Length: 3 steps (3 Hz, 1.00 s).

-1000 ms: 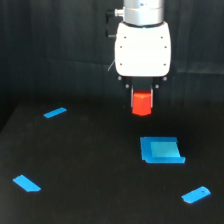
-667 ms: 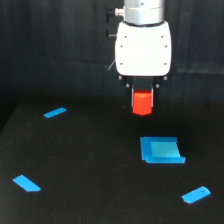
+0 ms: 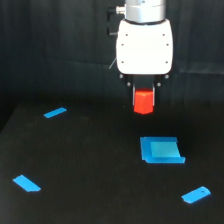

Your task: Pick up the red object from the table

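fingers [image 3: 144, 98] on the arm are short dark stubs under the white head, closed in on the red block [image 3: 144, 102], which sits clamped between them with most of its body showing below. only one view is given, the exterior view, so everything comes from it.

the red block is lifted clear of the black bench [image 3: 90, 170], hanging in the air near the middle top of the frame, above and a little toward the view's left of the blue square piece [image 3: 161, 150].

the arm's white head [image 3: 144, 46] points straight down, upright with no visible tilt, and a grey metal wrist ring [image 3: 145, 10] tops it at the upper edge. a thin dark cable [image 3: 114, 62] hangs off its side on the view's left.

four blue pieces lie flat on the bench, well apart from each other: the square one below the block, a thin strip [image 3: 55, 112] far on the view's left, a slanted strip [image 3: 27, 183] near the lower left, and a rounded tab [image 3: 196, 194] at the lower right. no bins or boxes show, and no writing can be read anywhere.
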Motion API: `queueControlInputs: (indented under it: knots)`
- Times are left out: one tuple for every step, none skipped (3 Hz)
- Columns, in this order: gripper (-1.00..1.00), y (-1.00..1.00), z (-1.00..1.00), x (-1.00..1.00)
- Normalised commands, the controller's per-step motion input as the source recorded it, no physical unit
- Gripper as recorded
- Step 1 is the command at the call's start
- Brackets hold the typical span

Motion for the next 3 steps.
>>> queueControlInputs:
  knots:
    - [-1.0, -0.06, 0.03, -0.02]
    - [-1.0, 0.04, -0.1, 0.05]
    - [-0.93, 0.05, 0.0, -0.01]
